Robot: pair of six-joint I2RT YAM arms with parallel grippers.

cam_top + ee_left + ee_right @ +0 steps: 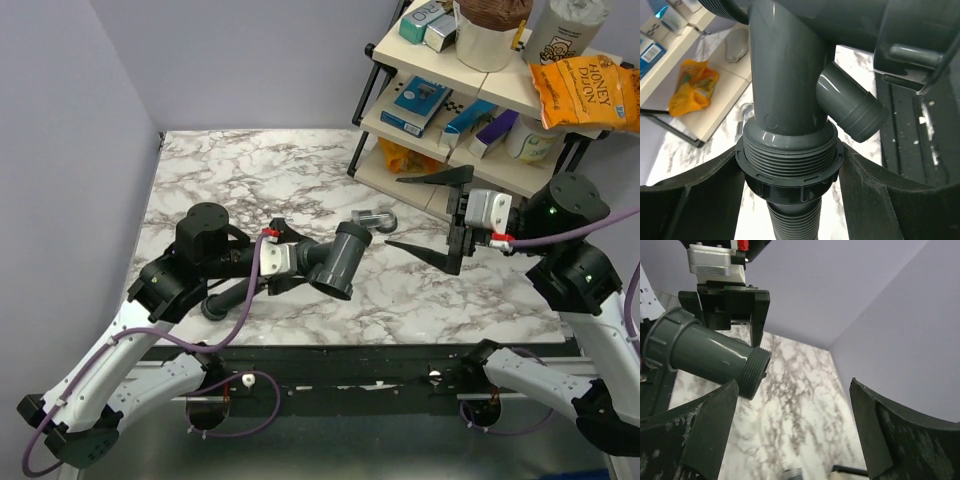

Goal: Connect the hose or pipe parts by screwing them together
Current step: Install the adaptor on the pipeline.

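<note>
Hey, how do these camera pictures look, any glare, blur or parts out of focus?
Top external view: sharp and evenly lit, only soft shadows on the white marble-patterned table. Left wrist view: bright glare streaks on the glossy grey Y-shaped plastic fitting, which crowds the frame; the pale shelf behind looks softer. Right wrist view: no glare, flat light on the lilac wall.

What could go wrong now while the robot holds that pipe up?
1. The left gripper pinches the Y fitting with the hose attached, so it might twist or slip.
2. The right gripper is wide open and empty, close to the fitting's threaded end; a finger could bump it.
3. The small grey piece lies on the table and could get knocked away.
</note>
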